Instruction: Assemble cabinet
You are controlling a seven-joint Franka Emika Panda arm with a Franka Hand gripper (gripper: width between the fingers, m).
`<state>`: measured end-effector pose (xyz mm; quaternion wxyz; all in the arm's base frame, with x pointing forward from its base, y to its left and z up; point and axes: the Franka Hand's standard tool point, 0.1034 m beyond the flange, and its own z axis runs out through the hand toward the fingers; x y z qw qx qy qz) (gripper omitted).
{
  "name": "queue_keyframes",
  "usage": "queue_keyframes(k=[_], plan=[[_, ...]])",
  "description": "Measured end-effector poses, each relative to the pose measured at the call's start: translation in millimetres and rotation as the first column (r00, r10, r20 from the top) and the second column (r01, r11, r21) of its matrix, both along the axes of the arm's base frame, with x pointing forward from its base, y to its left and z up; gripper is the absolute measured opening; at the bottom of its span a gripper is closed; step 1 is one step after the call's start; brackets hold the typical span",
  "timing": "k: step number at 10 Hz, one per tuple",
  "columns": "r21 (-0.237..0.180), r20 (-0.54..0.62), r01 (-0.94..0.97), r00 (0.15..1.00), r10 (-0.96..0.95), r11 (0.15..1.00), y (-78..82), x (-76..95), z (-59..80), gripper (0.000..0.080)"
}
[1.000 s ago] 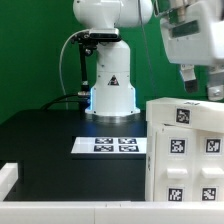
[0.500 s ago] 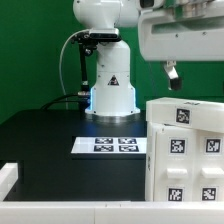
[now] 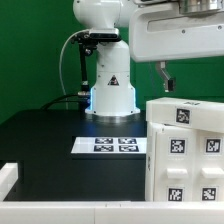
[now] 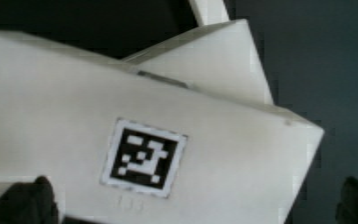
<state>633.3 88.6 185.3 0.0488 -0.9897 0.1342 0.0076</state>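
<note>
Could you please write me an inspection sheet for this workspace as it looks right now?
Surface: black table, with a white ledge at the near edge.
Job's things: white cabinet with square tags, at the exterior view's right.
Clutter: marker board lying flat; nothing else seen.
Gripper: gripper above the cabinet, holding nothing; jaws open.
Cables: black cable beside the robot base.
Surroundings: green backdrop.

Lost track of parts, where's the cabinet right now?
The cabinet stands at the exterior view's right edge, beside the marker board, below the claw.
</note>
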Motion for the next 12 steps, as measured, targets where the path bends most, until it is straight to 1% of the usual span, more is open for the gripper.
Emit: queue_keyframes(k=[1,2,3,4,5,6,7,8,10,12], plan=[[-0.036,0.015,-0.202,0.979,0.203,0.979,1.6,0.0,-0.2,0.0797],[-0.051,0.020,-0.405,0.913,0.406,0.913,6.4,-1.1,-0.5,0.0797],[-0.062,0.018,-0.505,0.862,0.507,0.861,9.0,-1.2,0.4,0.0797],[-0.063,0.019,-0.511,0.858,0.513,0.857,6.4,-0.8,0.0,0.0797],[-0.068,0.019,-0.586,0.808,0.589,0.807,4.0,-0.6,-0.2,0.0797],[-0.070,0.020,-0.627,0.777,0.630,0.776,3.3,-0.5,-0.3,0.0797],[-0.084,0.024,-0.699,0.711,0.702,0.710,1.7,0.0,-2.6,0.0797],[-0.094,0.029,-0.747,0.659,0.751,0.659,0.7,-2.1,-9.1,0.0797],[-0.087,0.018,-0.750,0.657,0.754,0.656,-0.2,-6.4,-18.5,0.0797],[-0.092,0.018,-0.729,0.680,0.733,0.678,2.9,-9.0,-33.4,0.0797]])
